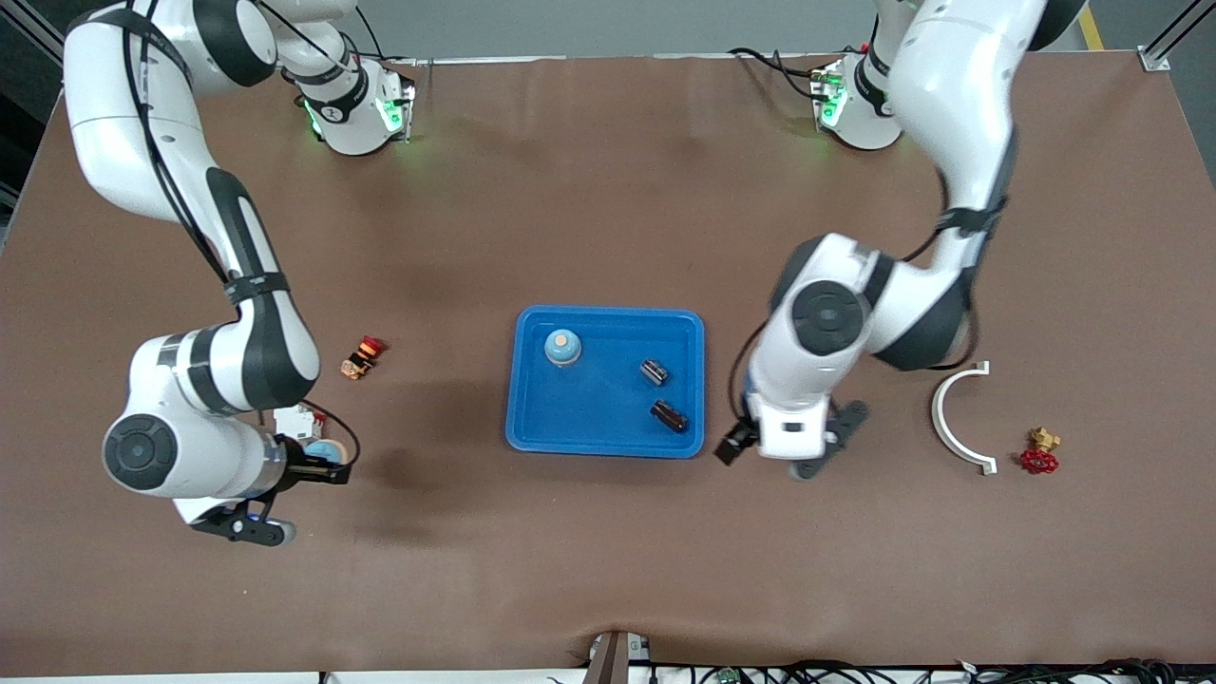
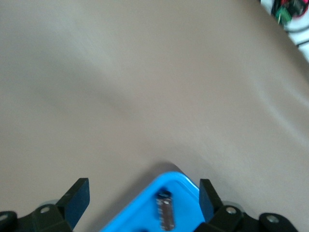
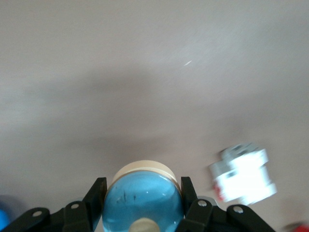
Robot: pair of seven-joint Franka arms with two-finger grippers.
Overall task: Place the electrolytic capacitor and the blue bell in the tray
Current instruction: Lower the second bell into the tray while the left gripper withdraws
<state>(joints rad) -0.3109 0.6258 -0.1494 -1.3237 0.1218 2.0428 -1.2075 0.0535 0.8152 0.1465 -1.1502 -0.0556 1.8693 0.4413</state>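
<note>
the tray sits on the brown table, about midway between the two arms' ends. inside it stands one blue bell in the corner farthest from the front camera, toward the right arm's end. two dark capacitors lie toward the left arm's end of the tray: one capacitor farther from the camera, the second capacitor nearer.

the left gripper hangs just past the tray's edge at the left arm's end, its jaws spread wide with nothing between them; its wrist view shows a tray corner and a capacitor between the fingers.

the right gripper is over the table near the right arm's end, jaws clamped on a second blue bell. a white block lies close by it, and a small red and yellow part lies farther from the camera.

toward the left arm's end lie a white curved bracket and a red-handled brass valve.
</note>
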